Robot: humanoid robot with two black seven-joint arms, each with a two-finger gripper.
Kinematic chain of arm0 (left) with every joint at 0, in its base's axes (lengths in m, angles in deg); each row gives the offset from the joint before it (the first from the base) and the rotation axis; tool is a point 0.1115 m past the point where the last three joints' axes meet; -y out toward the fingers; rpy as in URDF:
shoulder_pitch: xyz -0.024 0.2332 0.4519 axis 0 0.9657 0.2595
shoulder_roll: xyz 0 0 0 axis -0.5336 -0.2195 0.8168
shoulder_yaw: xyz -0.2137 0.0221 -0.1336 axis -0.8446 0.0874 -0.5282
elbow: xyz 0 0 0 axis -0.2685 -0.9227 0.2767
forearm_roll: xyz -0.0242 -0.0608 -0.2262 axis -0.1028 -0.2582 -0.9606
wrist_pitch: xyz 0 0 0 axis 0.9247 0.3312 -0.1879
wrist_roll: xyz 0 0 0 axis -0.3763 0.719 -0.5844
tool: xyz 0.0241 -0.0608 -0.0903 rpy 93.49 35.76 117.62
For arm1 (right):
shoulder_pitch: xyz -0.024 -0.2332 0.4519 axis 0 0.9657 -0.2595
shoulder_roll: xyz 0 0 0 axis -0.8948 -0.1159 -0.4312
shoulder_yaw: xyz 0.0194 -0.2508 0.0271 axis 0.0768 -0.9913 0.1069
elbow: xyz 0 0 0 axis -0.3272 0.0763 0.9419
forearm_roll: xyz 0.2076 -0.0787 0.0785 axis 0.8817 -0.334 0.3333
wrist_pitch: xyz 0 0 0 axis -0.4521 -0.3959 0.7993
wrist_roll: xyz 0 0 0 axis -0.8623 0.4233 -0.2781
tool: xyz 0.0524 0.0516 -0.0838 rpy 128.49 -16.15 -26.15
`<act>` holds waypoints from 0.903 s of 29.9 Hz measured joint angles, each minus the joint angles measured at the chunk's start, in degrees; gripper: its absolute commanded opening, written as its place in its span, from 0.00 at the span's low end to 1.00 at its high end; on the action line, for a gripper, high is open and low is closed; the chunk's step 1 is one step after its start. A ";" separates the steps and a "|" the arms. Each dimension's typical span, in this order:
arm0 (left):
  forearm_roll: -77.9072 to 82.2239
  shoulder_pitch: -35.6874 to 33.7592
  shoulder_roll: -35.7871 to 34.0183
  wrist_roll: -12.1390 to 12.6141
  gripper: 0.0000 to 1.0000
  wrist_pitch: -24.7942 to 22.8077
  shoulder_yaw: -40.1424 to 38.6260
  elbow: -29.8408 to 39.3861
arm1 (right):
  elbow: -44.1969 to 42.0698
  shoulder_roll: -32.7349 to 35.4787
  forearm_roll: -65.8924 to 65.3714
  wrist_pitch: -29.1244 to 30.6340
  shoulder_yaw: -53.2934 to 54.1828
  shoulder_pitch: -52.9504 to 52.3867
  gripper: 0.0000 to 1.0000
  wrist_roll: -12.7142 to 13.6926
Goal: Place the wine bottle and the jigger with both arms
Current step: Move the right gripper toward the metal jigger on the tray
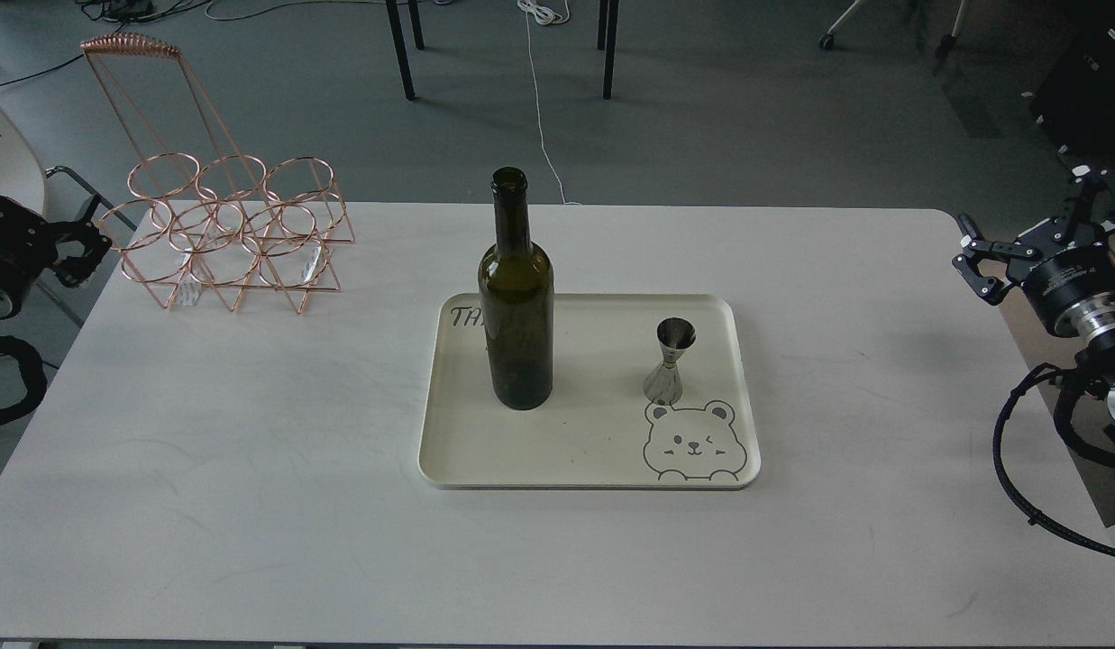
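Observation:
A tall dark olive-green wine bottle (pixel 516 297) stands upright on the left part of a cream tray (pixel 575 451) in the middle of the table. The small silver jigger (pixel 669 361) stands upright on the tray's right side, just above a printed bear. My left gripper (pixel 84 248) hovers at the table's left edge, far from the tray, with nothing in it; its fingers look spread. My right gripper (pixel 976 261) sits at the table's right edge, open and empty, also far from the tray.
A copper wire bottle rack (pixel 223 234) stands at the table's back left, close to my left gripper. The white table (pixel 251 469) spreads around the tray. Chair and table legs and cables lie on the floor beyond the far edge.

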 measured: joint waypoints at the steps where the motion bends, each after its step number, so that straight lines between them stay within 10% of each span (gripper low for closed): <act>1: 0.00 -0.01 0.00 -0.02 0.98 0.00 0.00 0.00 | 0.02 -0.05 -0.42 0.00 0.00 0.00 1.00 0.00; 13: 0.37 0.00 0.05 -0.03 0.98 0.00 0.12 0.27 | 3.81 0.69 -11.06 0.00 -0.02 0.20 1.00 0.00; 27: 0.43 -0.06 -0.50 0.01 0.98 0.00 0.09 0.25 | 31.05 11.49 -47.70 -9.49 0.23 3.80 0.99 -3.95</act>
